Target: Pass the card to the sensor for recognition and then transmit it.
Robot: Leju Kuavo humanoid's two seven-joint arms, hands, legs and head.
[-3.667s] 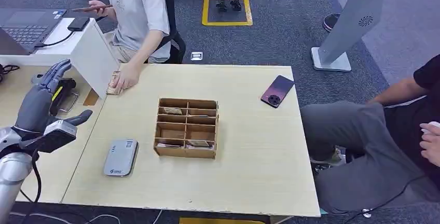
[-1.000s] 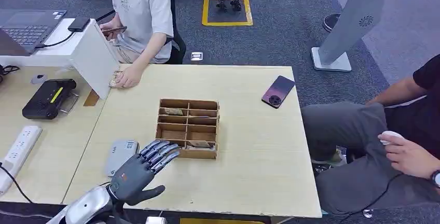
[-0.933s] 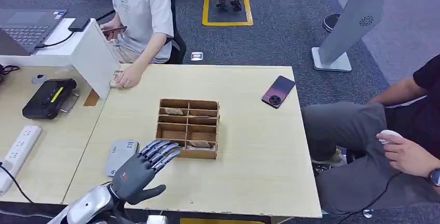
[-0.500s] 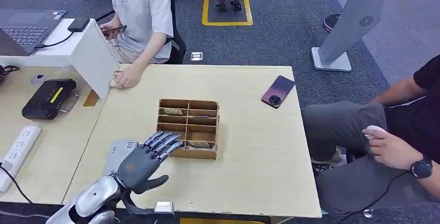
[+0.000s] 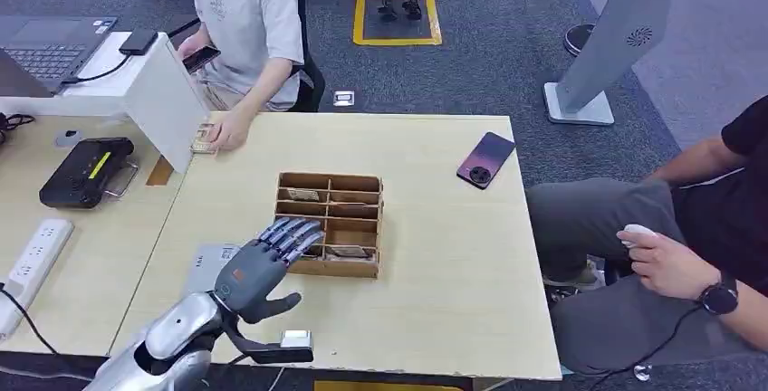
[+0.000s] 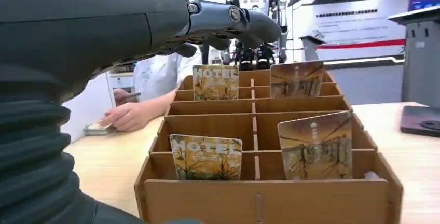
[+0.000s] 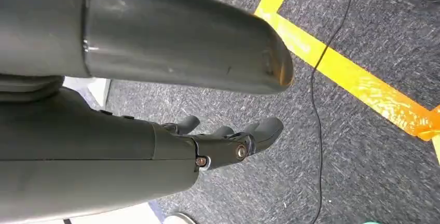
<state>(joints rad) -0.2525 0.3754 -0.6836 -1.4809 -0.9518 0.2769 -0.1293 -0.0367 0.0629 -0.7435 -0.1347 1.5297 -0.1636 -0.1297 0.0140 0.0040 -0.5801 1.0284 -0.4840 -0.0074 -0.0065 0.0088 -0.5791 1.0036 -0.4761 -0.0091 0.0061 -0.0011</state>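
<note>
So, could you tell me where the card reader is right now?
In the head view the grey card reader lies on the table's near left, partly behind the left hand, beside the wooden organizer.

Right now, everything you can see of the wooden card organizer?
The card organizer is a low open-topped tray of thin light-brown board, split into two columns of slots by slotted dividers. It sits flat near the middle of the pale table. Four cards stand upright in it, two showing "HOTEL". The left hand hovers open at its near left corner.
</note>
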